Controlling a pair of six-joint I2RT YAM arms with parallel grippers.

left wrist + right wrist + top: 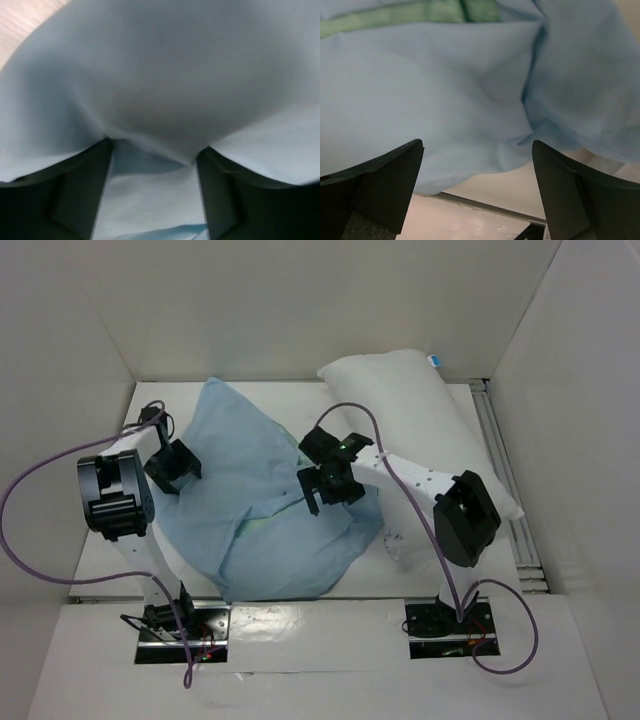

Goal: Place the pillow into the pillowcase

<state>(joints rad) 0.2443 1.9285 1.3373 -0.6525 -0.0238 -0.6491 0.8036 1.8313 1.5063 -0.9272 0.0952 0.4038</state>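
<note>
Pale-blue pillowcase (270,510): heaped and creased in the middle of the worktop (400,575), running from 12 o'clock down to the near edge at 6 o'clock.
Green band (410,12): a strip of the sea-green face shows at the top of the right wrist view. From above, only a thin pale-green sliver peeps from a fold near the heap's middle.
White pillow (400,400): lies outside the case at 1 to 2 o'clock, slanting toward 4 o'clock, plump and bare.
Left end effector (172,468): sits at the heap's 9 o'clock edge. Its jaws are spread, and cloth bulges down over both fingers (75,200) and fills the gap between them.
Right end effector (328,485): hangs over the heap's 3 o'clock side, close beside the pillow. Its jaws are spread wide with nothing between them, and the cloth lies just beyond the fingers (385,185).
Hidden: the right arm crosses the pillow's lower half and the seam where pillow and case meet, so I cannot tell whether they touch.
Hard to make out: the left wrist view is blurred and almost all fabric, so I cannot tell whether the cloth is pressed or merely draped. The case's mouth is not distinguishable in any view.
Cut off: both wrist views crop their fingers at the bottom edge.
</note>
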